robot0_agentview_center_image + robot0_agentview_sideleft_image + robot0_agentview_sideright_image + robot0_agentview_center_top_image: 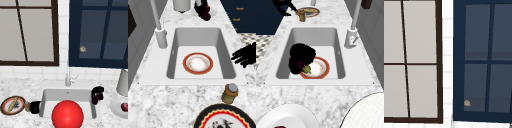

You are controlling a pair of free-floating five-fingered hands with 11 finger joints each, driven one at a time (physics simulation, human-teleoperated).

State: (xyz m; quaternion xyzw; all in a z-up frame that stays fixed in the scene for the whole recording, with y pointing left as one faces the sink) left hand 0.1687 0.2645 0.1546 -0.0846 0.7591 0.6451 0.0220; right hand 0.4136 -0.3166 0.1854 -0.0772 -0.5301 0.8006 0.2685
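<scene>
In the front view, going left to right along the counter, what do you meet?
Patterned plate → small jar → left hand → red ball over the sink → right hand curled on an eggplant → white plate.

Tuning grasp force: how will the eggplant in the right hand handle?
Eggplant: its glossy skin looks slippery, and its rounded, elongated body probably rolls once released. Right hand curls round it above the sink, so it likely stays stiff.

The two hands, left (35, 107) and right (97, 93), are black; the eggplant (95, 99) is dark purple with a green stem; the plate (198, 63) in the grey sink (226, 47) is white with a red-orange rim; the counter (22, 86) is grey-white marble; the jar (230, 93) is amber with a grey lid.
</scene>
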